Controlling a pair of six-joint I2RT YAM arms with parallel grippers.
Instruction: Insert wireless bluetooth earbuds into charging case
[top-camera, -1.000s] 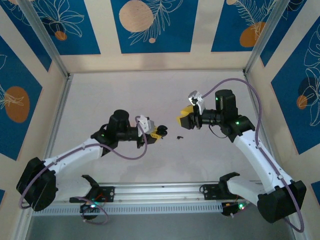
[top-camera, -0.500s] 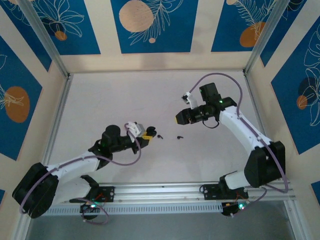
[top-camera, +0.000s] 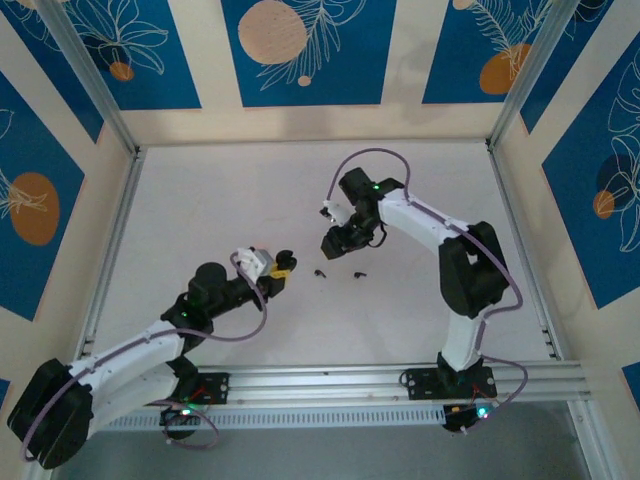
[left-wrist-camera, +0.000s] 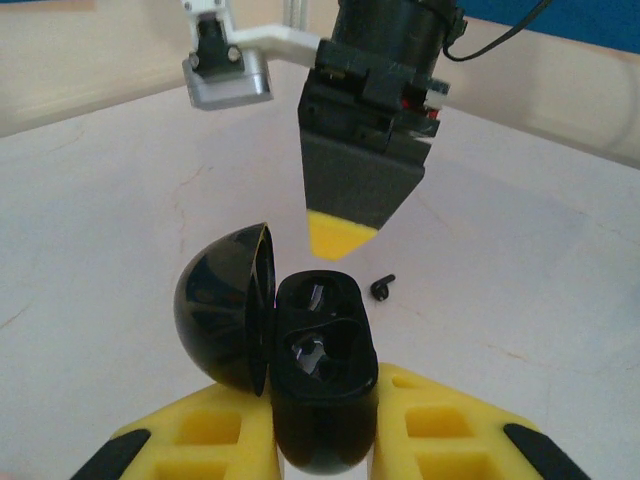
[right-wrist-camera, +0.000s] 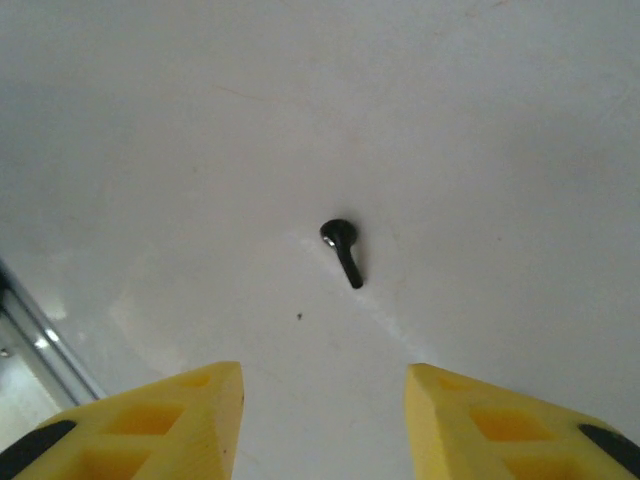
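My left gripper (top-camera: 281, 266) (left-wrist-camera: 325, 405) is shut on the black charging case (left-wrist-camera: 322, 385), held upright between the yellow fingers (left-wrist-camera: 445, 415). Its domed lid (left-wrist-camera: 222, 308) hangs open to the left, and two dark glossy sockets face up. Two tiny black earbuds (top-camera: 320, 272) (top-camera: 358, 274) lie on the white table just right of the case. One earbud (left-wrist-camera: 382, 288) lies past the case beside the right gripper (left-wrist-camera: 340, 238). My right gripper (top-camera: 333, 242) (right-wrist-camera: 325, 400) hovers open over the table, with a black earbud (right-wrist-camera: 342, 252) lying ahead of its yellow fingers (right-wrist-camera: 150, 425).
The white table (top-camera: 200, 200) is walled by a pale and blue patterned enclosure. Metal frame posts (top-camera: 110, 240) run along the left and right sides. An aluminium rail (top-camera: 320, 385) with the arm bases runs along the near edge.
The right arm has swung left and folded in, bringing its open gripper down over the earbuds. The left arm has drawn back to the left with the case.
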